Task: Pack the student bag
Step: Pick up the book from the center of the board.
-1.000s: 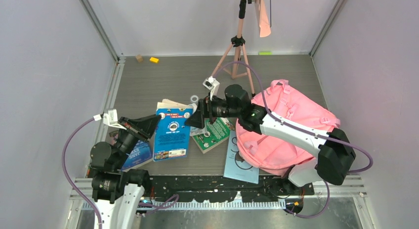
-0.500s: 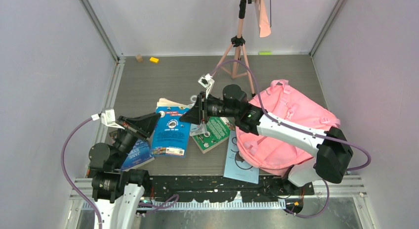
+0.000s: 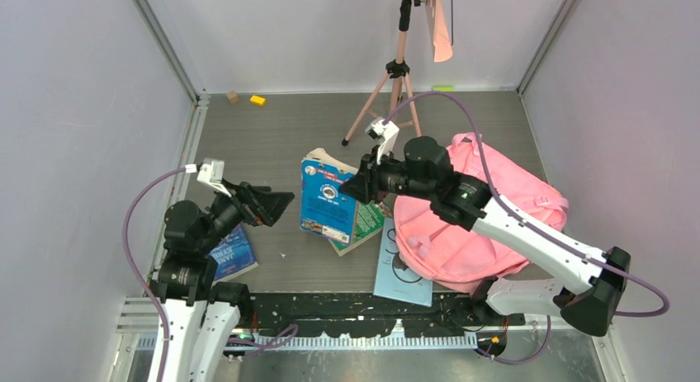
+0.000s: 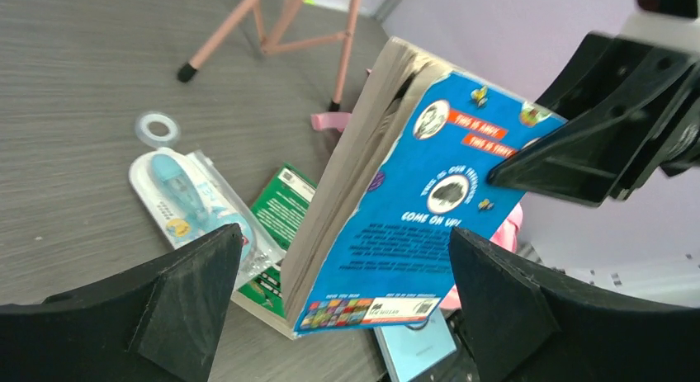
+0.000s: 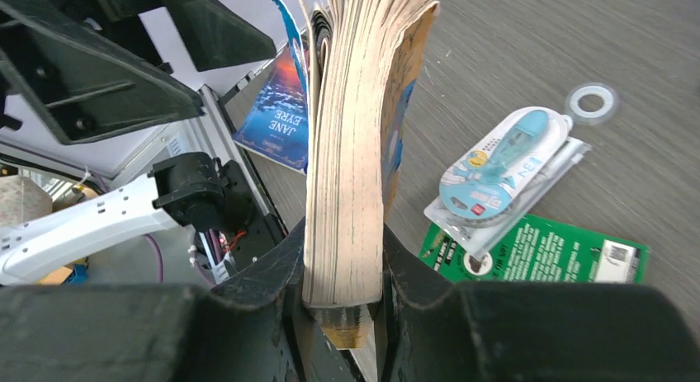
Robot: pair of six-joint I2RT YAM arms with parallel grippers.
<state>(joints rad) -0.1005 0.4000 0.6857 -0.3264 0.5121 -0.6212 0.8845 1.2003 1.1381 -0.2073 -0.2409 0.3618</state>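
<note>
The student bag [image 3: 495,213] is a large pink backpack lying at the right. My right gripper [image 3: 357,186] is shut on a thick blue paperback [image 3: 328,202] and holds it on edge above the table, just left of the bag. In the right wrist view the page block [image 5: 355,151] sits clamped between the fingers [image 5: 342,293]. My left gripper [image 3: 274,207] is open and empty, left of the book. In the left wrist view the blue cover [image 4: 429,209] hangs between and beyond its spread fingers [image 4: 342,316].
A green book [image 3: 369,225] and a packaged correction tape [image 4: 186,202] lie under the held book, with a tape ring [image 4: 155,128] nearby. A pale blue notebook [image 3: 402,271] lies by the bag. A dark blue book [image 3: 231,252] is at the left. A pink tripod [image 3: 398,77] stands behind.
The right gripper has taken the blue paperback from the left gripper and carried it to the right, toward the bag. The left gripper has opened and moved to the right.
</note>
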